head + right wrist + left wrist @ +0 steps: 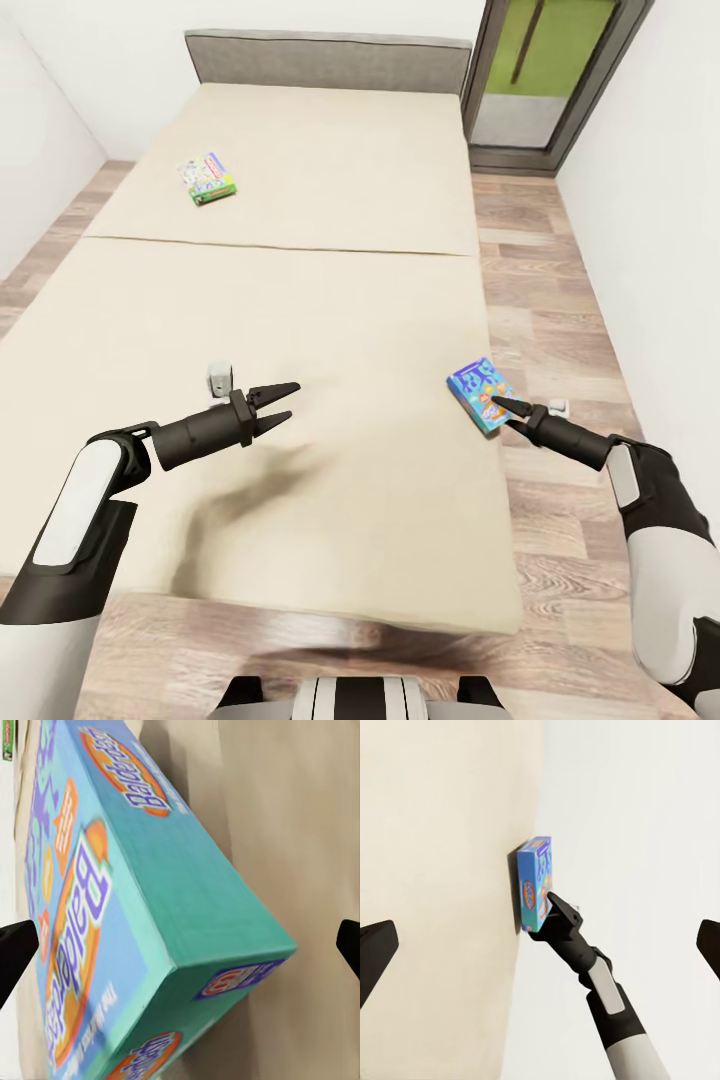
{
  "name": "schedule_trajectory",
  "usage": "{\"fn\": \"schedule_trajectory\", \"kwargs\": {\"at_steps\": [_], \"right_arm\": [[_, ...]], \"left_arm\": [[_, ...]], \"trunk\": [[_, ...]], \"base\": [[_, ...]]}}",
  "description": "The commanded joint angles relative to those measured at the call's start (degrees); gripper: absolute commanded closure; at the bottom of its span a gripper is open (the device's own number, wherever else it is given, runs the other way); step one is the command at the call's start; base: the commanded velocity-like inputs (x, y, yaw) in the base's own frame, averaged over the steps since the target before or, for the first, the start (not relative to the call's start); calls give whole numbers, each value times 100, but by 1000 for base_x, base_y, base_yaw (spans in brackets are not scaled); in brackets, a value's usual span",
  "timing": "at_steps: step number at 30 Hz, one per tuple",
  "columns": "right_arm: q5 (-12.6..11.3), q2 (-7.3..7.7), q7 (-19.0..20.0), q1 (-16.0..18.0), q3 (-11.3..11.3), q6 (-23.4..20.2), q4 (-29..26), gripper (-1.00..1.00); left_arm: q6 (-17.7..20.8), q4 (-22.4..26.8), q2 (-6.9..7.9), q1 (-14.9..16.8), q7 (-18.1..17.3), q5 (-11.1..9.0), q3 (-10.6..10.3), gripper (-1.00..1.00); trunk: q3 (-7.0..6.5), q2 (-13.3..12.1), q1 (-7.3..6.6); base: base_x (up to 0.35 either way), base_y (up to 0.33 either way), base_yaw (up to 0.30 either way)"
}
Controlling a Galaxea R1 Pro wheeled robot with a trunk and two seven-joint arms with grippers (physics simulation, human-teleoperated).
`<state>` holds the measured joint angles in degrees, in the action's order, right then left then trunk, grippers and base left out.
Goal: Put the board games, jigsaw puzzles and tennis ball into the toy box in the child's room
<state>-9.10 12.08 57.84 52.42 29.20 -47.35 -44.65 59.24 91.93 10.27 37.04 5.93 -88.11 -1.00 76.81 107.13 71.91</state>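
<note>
Right gripper (497, 404) has its fingers spread wide around the corner of the blue game (480, 392), not clamped yet. That box sits right at the bed's (300, 300) right edge, so a sloppy close could nudge it onto the floor (560, 300). Left gripper (283, 403) hangs open, empty.

Even, bright, diffuse light fills the render, with no glare on the pale bed (300, 300). A soft, smeared shadow of the left arm (190, 435) lies on the cover below the arm. In the right wrist view the blue board game (150, 907) sits very close, its print slightly blurred.
</note>
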Motion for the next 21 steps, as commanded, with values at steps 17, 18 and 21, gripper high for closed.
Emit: {"fn": "schedule_trajectory", "kwargs": {"at_steps": [17, 18, 21], "right_arm": [[-181, -312, 41, -8, 0, -48, 1, -100], [-181, -312, 41, -8, 0, -48, 1, -100], [-180, -315, 42, -10, -1, -41, -1, -100]], "left_arm": [[8, 0, 1, 5, 57, -57, -6, -100], [8, 0, 1, 5, 57, -57, -6, -100], [8, 0, 1, 5, 57, -57, -6, -100]], "trunk": [[-1, 1, 0], [-1, 1, 0], [-2, 1, 0]], "base": [[0, 0, 43], [0, 0, 9], [0, 0, 7]]}}
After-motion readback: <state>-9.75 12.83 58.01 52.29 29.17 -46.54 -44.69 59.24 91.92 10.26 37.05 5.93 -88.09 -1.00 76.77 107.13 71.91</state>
